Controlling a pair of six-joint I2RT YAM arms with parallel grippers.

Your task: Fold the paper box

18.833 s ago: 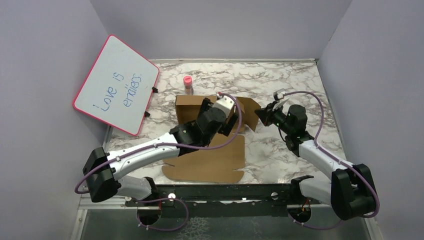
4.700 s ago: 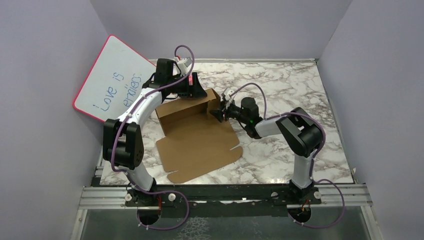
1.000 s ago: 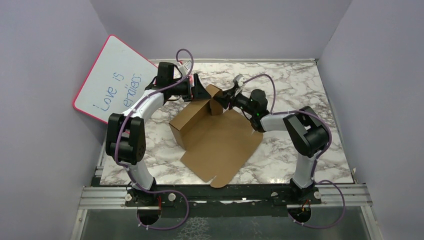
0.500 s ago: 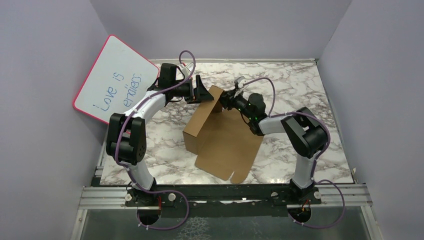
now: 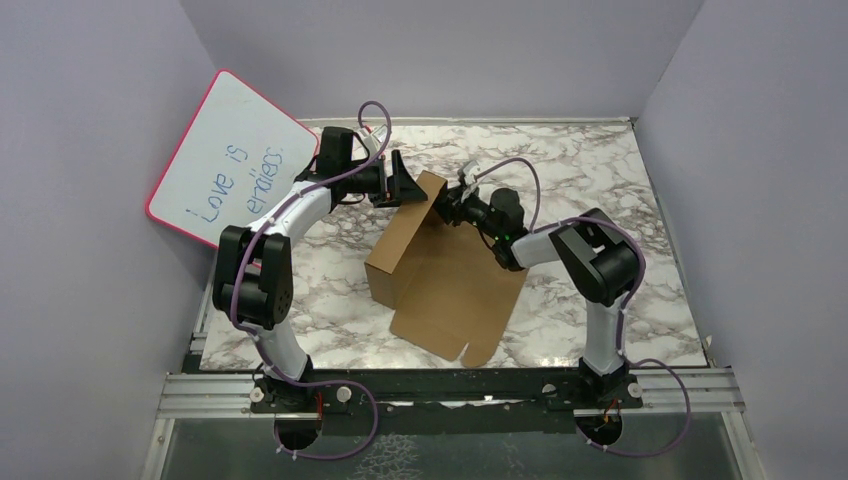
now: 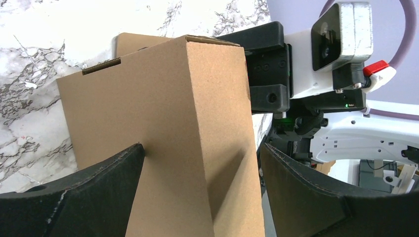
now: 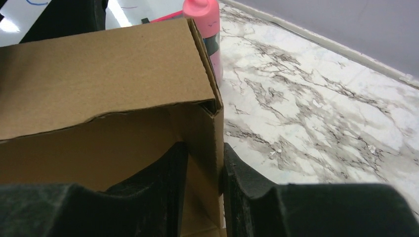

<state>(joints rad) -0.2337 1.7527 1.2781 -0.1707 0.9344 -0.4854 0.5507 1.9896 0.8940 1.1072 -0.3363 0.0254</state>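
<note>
Compared with the top view a second ago, the paper box [image 5: 445, 275] has swung round on the bench [image 5: 600, 180]. Over the last half second it has hardly shifted. It sits mid-bench. Its raised wall, and with it the long axis, slants from far centre to near left. The flat lid panel lies toward the near right, and the open side faces right. The left gripper [image 5: 405, 182] meets the box's far corner from the left and the right gripper [image 5: 447, 208] meets it from the right.

In the left wrist view, the jaws stand wide and straddle the upright corner. One finger touches the wall face, but I see no grip.

In the right wrist view, the jaws are narrow and straddle the end wall just at its corner. A pink bottle [image 7: 202, 12] stands behind the box.

The cardboard is probably light, stiff across its panels and hinged only at the scores, so raised walls may spring back. A gentle pinch on a thin edge close to a crease looks best, since hard pressure could crush the edge.
</note>
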